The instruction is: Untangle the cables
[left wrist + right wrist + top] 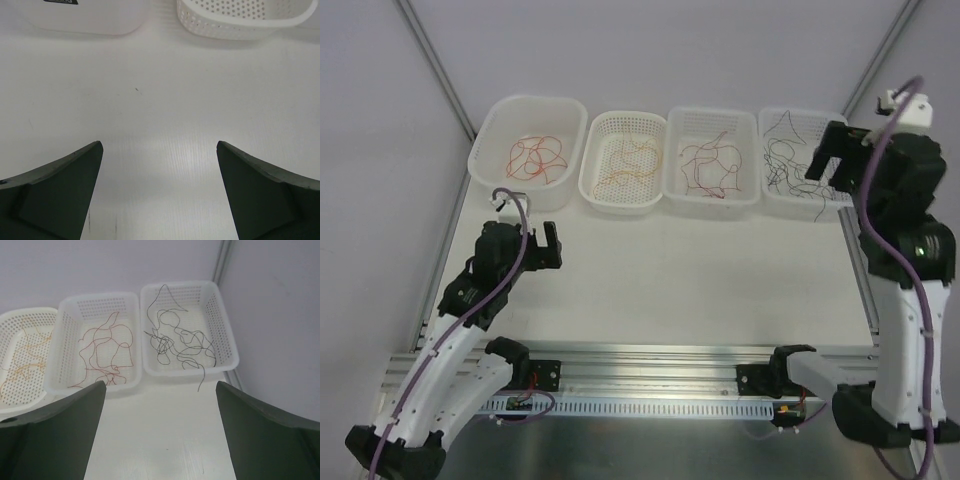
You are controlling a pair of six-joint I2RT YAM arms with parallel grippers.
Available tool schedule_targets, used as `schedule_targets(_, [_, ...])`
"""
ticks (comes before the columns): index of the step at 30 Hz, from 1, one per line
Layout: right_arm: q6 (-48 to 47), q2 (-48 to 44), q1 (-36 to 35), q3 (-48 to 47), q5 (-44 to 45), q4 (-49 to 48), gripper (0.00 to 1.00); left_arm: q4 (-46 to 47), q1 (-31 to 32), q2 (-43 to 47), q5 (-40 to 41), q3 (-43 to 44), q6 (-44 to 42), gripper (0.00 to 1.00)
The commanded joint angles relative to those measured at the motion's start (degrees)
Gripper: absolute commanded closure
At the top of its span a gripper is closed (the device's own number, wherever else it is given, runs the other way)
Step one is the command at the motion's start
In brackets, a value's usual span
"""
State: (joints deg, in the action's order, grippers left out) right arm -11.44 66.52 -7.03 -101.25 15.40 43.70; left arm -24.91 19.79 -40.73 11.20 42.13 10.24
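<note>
The cables lie sorted by colour in four white containers at the back. The red cables (535, 157) fill the left tub, the orange cables (625, 160) the second basket, and the dark red-brown cables (710, 165) the third. In the right basket sit the black cables (790, 160), with one strand end (202, 380) hanging over its front rim. My right gripper (828, 172) hovers above that basket's near right corner, open and empty (160, 384). Well above bare table in front of the left tub, my left gripper (552, 248) is open with nothing between its fingers (159, 145).
The solid-walled tub (90, 20) and a perforated basket (240, 25) stand just ahead of my left gripper. A metal frame rail (860, 270) runs along the table's right edge, and an aluminium rail (650, 355) crosses the near edge between the arm bases.
</note>
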Motion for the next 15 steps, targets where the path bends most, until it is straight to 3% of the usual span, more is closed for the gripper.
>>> schedule_targets(1, [-1.39, -12.44, 0.0, 5.0, 6.66, 3.23, 0.03, -5.58, -0.28, 8.54, 2.86, 4.26, 3.99, 0.01])
schedule_targets(9, [-1.39, -43.36, -0.09, 18.18, 6.31, 0.95, 0.03, -15.34, -0.28, 27.09, 11.47, 12.62, 6.37, 0.01])
schedule_targets(15, [-1.48, -53.33, -0.09, 25.66, 4.65, 4.1, 0.03, -18.24, -0.28, 36.94, 16.13, 14.03, 6.28, 0.01])
